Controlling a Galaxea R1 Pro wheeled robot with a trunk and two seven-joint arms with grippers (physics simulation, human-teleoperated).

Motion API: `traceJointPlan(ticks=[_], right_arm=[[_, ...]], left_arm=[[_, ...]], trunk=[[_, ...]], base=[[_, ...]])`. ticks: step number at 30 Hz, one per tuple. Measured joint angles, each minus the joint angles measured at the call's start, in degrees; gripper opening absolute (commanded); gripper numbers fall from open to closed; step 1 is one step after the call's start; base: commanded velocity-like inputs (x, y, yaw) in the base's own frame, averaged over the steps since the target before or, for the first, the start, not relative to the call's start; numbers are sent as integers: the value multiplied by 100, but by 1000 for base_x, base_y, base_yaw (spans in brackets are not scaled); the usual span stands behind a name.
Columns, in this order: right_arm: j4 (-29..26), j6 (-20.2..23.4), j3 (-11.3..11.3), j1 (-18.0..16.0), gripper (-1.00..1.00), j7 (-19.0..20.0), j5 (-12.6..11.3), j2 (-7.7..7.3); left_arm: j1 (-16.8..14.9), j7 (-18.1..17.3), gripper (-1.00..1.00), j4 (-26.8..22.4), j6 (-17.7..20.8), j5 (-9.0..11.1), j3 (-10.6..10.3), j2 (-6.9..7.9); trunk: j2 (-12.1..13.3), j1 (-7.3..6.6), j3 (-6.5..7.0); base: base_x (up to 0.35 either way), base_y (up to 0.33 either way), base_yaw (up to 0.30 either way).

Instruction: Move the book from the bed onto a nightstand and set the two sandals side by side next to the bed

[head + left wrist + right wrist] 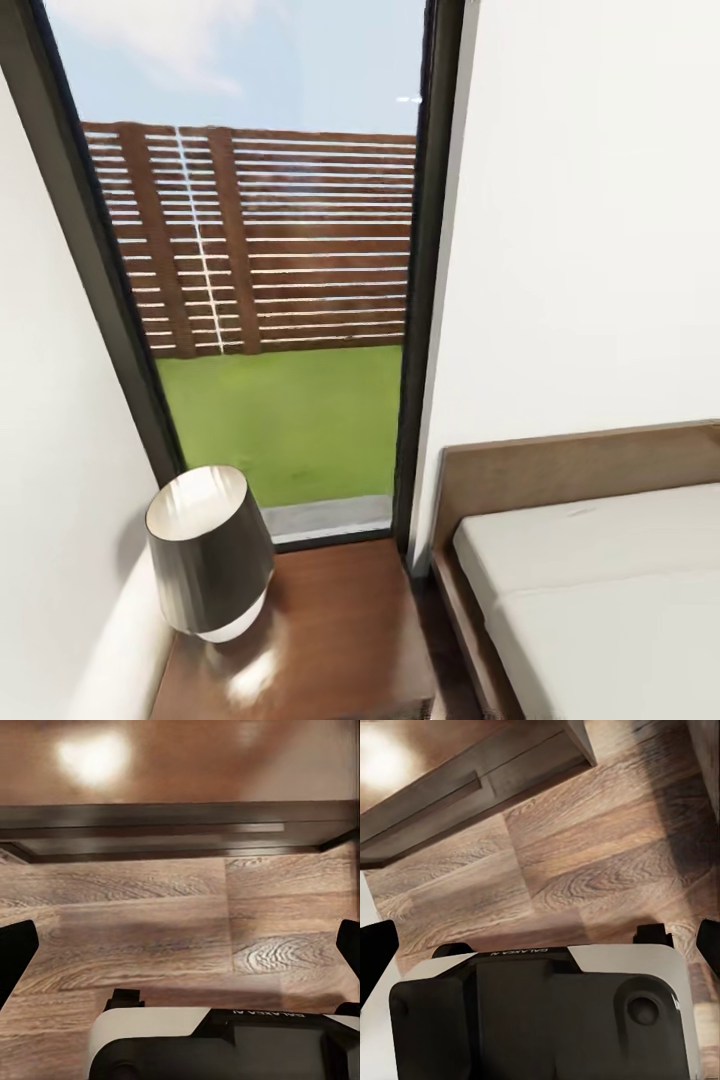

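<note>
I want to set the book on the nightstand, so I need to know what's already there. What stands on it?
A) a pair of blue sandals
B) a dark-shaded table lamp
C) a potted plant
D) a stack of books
B: in the head view a lamp with a dark shade stands at the left rear of the nightstand.

The robot's base bears small inverted lettering, seemingly "GALAXEA".
</note>
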Motion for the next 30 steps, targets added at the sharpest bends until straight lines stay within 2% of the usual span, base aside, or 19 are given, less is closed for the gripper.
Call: traceJointPlan(ticks=[30], right_arm=[[0,0,0,0,100,1,0,0]], left_arm=[[0,0,100,0,0,4,4,0]], trunk=[[0,0,0]], base=[[0,0,-300]])
